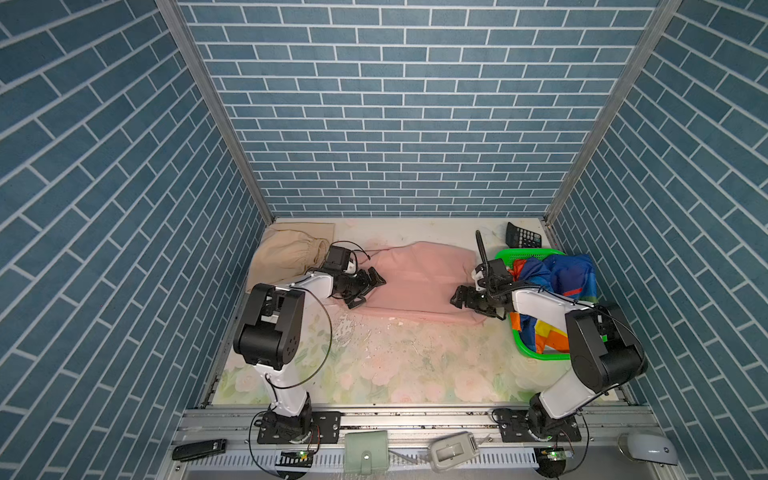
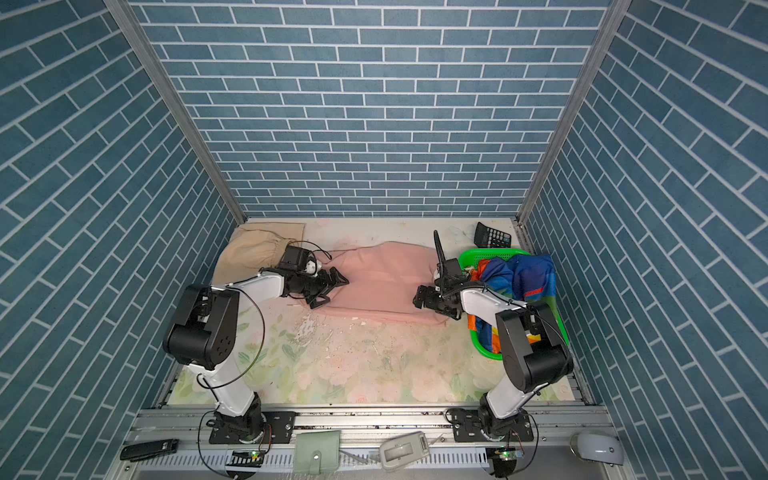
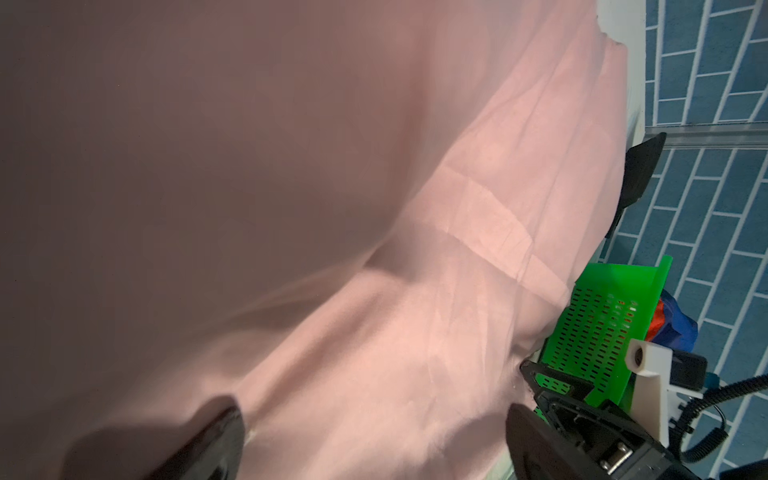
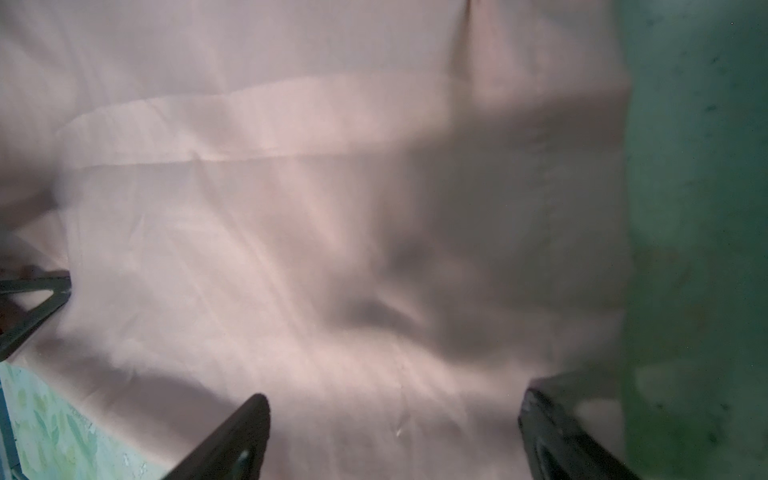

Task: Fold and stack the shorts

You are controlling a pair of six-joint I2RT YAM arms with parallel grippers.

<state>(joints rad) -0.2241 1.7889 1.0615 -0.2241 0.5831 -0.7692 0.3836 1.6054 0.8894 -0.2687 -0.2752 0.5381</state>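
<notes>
Pink shorts (image 1: 419,278) lie spread mid-table, the left gripper (image 1: 368,289) and right gripper (image 1: 456,298) low over opposite ends, fingers apart, empty. Farther back, beige shorts (image 1: 286,249) lie far left; rainbow shorts (image 1: 557,274) fill the green basket (image 1: 528,252) at right.

Salmon pink shorts (image 1: 419,280); beige shorts (image 1: 286,251); rainbow-striped shorts (image 1: 557,278); green basket (image 1: 536,353); floral table (image 1: 395,365).

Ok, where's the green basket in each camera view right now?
Both top views: green basket right of centre, beside the pink shorts.
Left wrist: its mesh wall past the shorts' edge.
Right wrist: only a blurred green band; cannot tell.
Shared landmark: the pink shorts, in all four views.
</notes>
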